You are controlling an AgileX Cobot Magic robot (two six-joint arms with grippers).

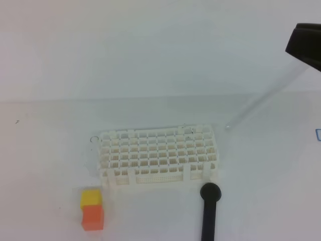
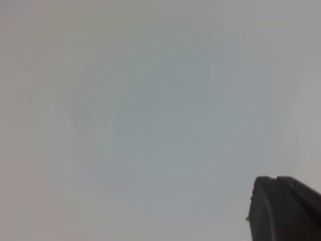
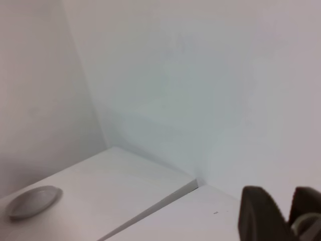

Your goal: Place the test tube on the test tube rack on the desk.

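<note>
The right claw [image 1: 304, 44], at two o'clock from the rack [image 1: 158, 155] on the desk [image 1: 261, 165], grips the test tube [image 1: 261, 100], which slants down toward the rack's corner. The left claw [image 2: 286, 211] is closed, empty.

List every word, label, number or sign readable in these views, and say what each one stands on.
No text can be read in any view.
A small blue mark shows at the right edge of the desk in the high view; it is cut off and too blurred to read.
The test tube rack, the yellow-and-orange block and the black rod show no lettering.
</note>
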